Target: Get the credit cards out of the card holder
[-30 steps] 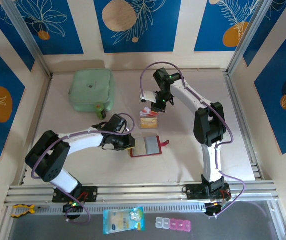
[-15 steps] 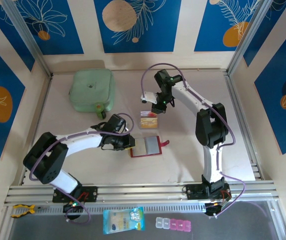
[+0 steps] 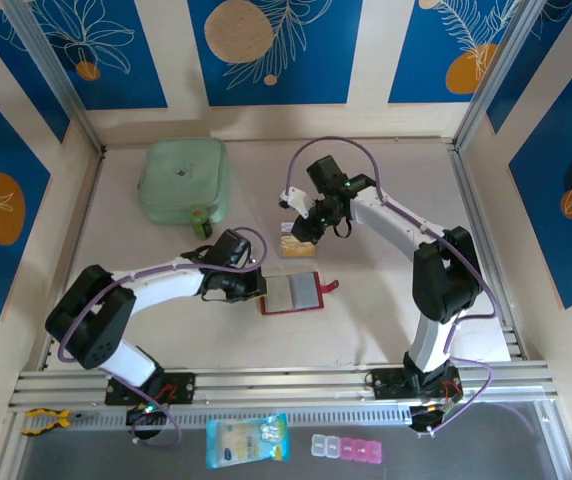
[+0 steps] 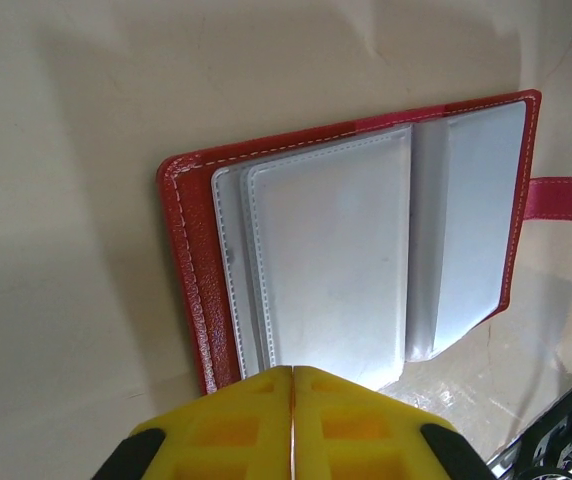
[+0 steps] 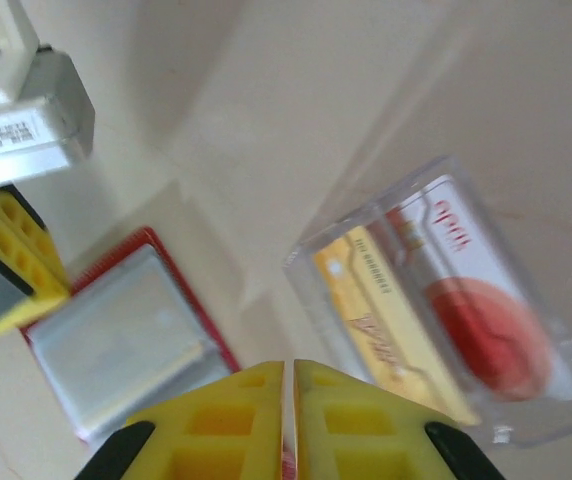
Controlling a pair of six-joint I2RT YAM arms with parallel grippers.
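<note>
The red card holder lies open on the table, and its grey clear pockets look bare. My left gripper is shut, its yellow tips resting on the holder's left edge. A yellow-orange card and a red-and-white card lie side by side in a clear plastic box just beyond the holder. My right gripper hovers over that box, slightly open, and no card shows past its tips. The holder sits to the left of the box in the right wrist view.
A pale green pouch lies at the back left. On the front ledge are a blue-and-white packet, pink-and-clear little boxes and a yellow clamp. The holder's red tab points right.
My right gripper has swung left and nearer, from behind the clear box to above it. The left arm and the card holder have not moved.
</note>
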